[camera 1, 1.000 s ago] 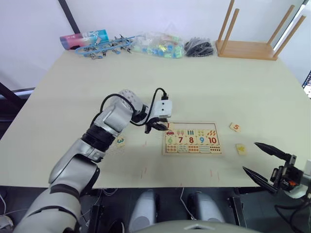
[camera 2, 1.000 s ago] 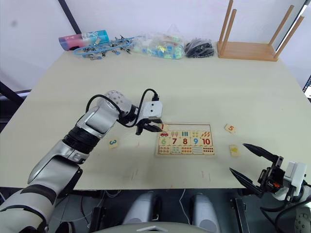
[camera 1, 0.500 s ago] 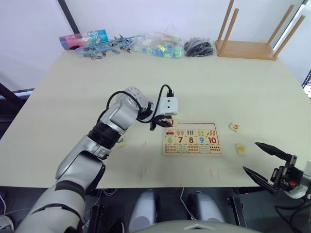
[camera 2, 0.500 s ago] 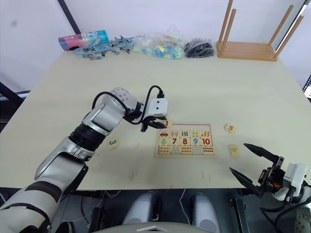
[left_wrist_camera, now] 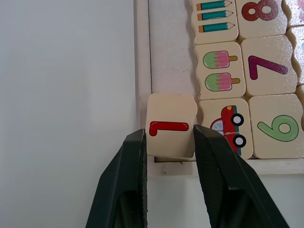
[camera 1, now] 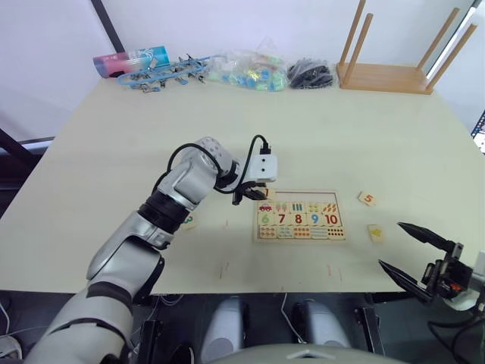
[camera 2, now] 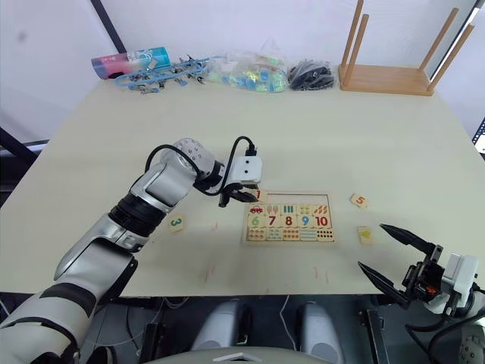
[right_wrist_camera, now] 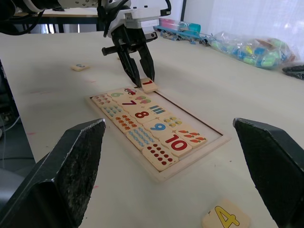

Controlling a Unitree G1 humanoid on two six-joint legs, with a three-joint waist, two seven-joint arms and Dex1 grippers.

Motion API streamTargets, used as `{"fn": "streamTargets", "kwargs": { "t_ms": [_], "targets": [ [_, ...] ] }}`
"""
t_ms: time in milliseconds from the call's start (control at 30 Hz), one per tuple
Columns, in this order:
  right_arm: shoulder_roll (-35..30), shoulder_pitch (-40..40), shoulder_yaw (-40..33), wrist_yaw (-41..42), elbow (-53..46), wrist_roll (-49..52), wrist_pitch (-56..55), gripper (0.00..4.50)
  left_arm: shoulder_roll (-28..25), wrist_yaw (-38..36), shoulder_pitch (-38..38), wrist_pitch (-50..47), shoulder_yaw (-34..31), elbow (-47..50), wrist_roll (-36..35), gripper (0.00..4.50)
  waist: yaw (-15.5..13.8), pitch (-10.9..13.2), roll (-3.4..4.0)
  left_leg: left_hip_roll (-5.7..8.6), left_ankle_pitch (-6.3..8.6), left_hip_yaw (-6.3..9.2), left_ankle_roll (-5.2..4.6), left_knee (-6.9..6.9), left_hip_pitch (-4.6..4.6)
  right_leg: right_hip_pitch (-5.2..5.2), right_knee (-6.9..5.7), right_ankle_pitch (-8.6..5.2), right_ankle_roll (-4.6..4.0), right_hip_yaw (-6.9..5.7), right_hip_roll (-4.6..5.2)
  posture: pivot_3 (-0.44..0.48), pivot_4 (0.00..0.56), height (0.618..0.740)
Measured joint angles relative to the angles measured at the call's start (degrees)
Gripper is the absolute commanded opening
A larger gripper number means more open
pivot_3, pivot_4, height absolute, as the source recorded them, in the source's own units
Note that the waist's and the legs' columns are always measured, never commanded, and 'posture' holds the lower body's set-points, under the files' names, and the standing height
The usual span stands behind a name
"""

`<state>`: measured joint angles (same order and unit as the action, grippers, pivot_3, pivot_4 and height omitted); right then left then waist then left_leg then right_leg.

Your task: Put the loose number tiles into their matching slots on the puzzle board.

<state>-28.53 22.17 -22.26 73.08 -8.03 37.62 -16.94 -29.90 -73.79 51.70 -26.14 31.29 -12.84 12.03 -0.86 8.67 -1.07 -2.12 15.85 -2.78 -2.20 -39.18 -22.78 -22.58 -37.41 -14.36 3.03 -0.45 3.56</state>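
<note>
The puzzle board [camera 1: 300,195] lies near the table's front, with digits 6 to 10 in colour and its top row of slots [left_wrist_camera: 171,47] bare. My left gripper [left_wrist_camera: 166,135] is shut on the red 1 tile [left_wrist_camera: 171,124], which rests tilted over the board's top-left corner, partly on the frame. The green 3 tile [camera 2: 176,223] lies left of the board. To the board's right are the 5 tile [camera 1: 367,199] and the yellow 4 tile [camera 1: 376,233]. My right gripper [camera 1: 390,244] hangs open over the table's front right part, holding nothing.
At the back right stands a wooden stand with tall dowels [camera 1: 386,76]. Along the back edge lie a black bundle [camera 1: 309,73], a clear bag of coloured pieces [camera 1: 246,70], blue clips [camera 1: 163,74] and a pink and blue tube [camera 1: 129,61].
My left gripper has moved the 1 tile only slightly, at the board's top-left corner. The right gripper has stayed still.
</note>
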Motion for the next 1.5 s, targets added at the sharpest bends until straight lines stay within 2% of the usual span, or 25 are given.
{"fn": "streamTargets", "kwargs": {
  "t_ms": [967,1000,1100,1500],
  "targets": [
    [0.3,0.0,0.0,0.29,0.2,-0.4,-1.06,4.5,0.52,-0.31,0.12,0.54,0.58,-1.34,0.3,0.93,0.0,0.0,0.0,0.0,0.0,0.0,0.0,0.0,0.0,0.0,0.0,0.0,0.0,0.0,0.0,0.0,0.15,0.737],
    [0.3,-0.02,0.0,0.32,0.3,-0.41,-1.15,4.5,0.52,-0.28,0.12,0.55,0.58,-1.34,0.29,1.43,0.0,0.0,0.0,0.0,0.0,0.0,0.0,0.0,0.0,0.0,0.0,0.0,0.0,0.0,0.0,0.0,0.15,0.737],
    [0.31,-0.04,0.0,0.37,0.66,-0.42,-1.31,4.5,0.52,0.23,0.12,0.6,0.56,-1.39,0.31,2.55,0.0,0.0,0.0,0.0,0.0,0.0,0.0,0.0,0.0,0.0,0.0,0.0,0.0,0.0,0.0,0.0,0.15,0.737],
    [0.31,-0.23,0.0,0.41,1.79,-0.49,-1.78,4.5,0.14,0.15,0.12,1.24,0.55,-1.32,0.28,2.55,0.01,0.0,0.0,0.0,0.0,0.0,0.0,0.0,0.0,0.0,0.0,0.0,0.0,0.0,0.0,0.0,0.15,0.737]
  ]
}}
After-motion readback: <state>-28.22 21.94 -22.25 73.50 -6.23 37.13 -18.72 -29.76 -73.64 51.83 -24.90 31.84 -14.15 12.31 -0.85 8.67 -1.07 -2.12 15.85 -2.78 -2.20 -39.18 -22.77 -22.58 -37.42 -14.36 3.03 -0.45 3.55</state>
